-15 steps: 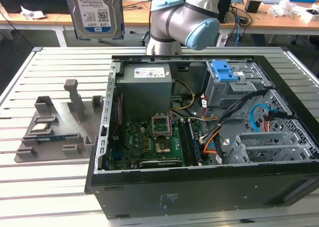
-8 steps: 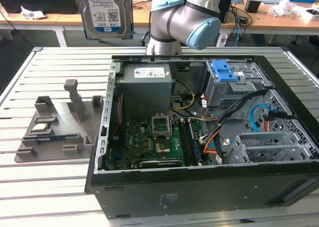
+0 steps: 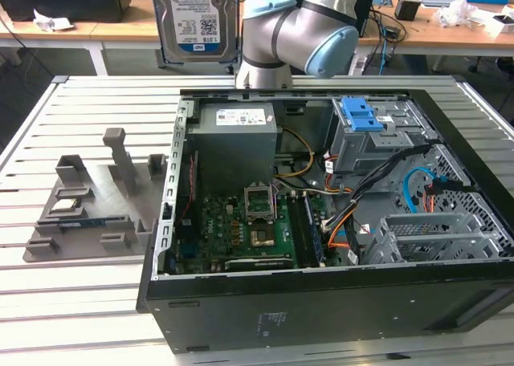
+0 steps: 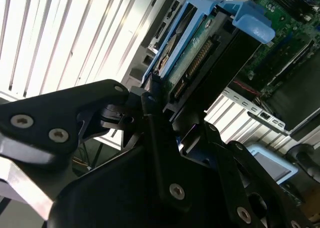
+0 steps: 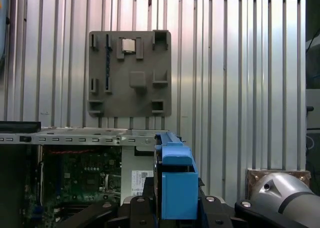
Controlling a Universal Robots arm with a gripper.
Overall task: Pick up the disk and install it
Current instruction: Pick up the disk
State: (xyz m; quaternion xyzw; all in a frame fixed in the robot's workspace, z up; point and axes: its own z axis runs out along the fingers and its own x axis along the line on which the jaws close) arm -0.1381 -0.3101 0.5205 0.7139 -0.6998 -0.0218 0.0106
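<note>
Disk (image 3: pixel 197 21) clamped upright in pincer (image 4: pixel 144 95) over desk (image 3: pixel 80 302) far edge — pickup done, transfer in hand — not yet in case (image 3: pixel 321 310).

— Blown out white across the slatted table (image 4: pixel 55 38) in the second wrist view?
— Badly. Left the gripper (image 4: pixel 152 95) near black against that glare, with the disk (image 4: pixel 192 53) clamped in it half shaded.
— And in the exterior view?
— Lit evenly from above. Threw only soft shadows inside the computer case (image 3: pixel 321 310), deepest along its near wall.
</note>
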